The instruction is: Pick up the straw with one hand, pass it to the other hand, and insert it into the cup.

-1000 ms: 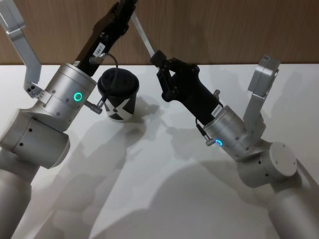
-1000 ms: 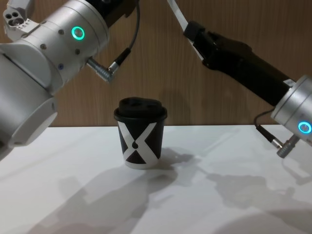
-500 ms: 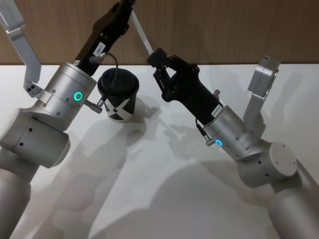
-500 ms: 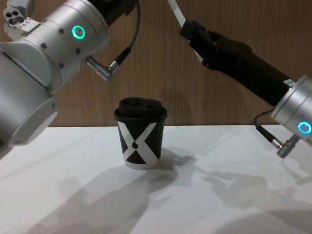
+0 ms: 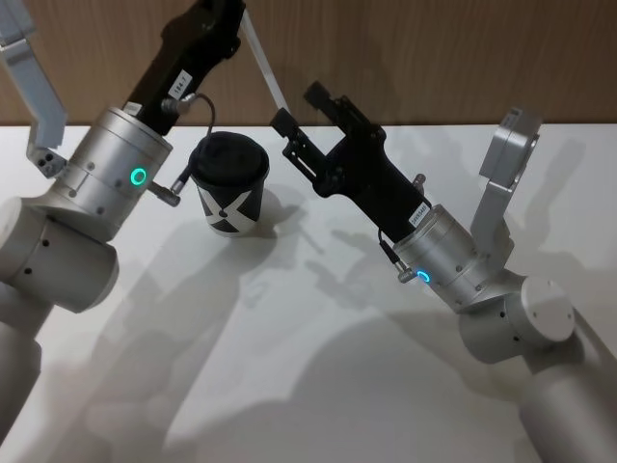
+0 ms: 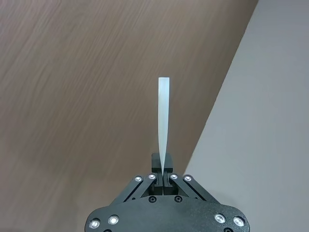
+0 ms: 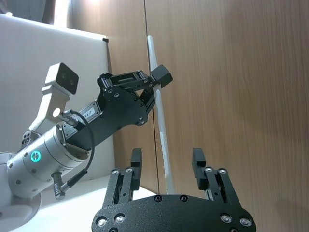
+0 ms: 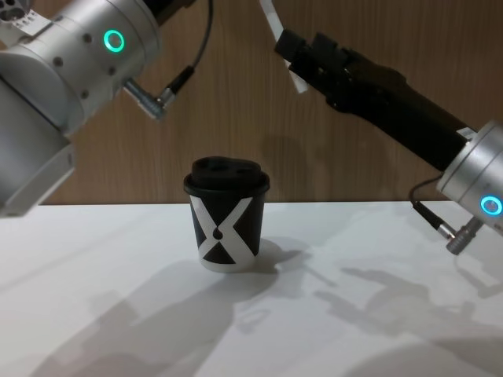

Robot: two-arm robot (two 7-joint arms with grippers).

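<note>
The straw (image 5: 260, 64) slants in the air above the lidded paper cup (image 8: 226, 212), clenched near its upper end in the left pincer (image 6: 162, 173). The right pincer (image 5: 298, 107), clamped on it a second ago, has spread wide and stands released, the straw between its fingers touching neither. The handover looks complete; next, the left arm must aim at the lid, the cup upright on the bench (image 5: 318, 367).

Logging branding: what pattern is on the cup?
White X and drop mark on the black paper cup; chest view best.
</note>
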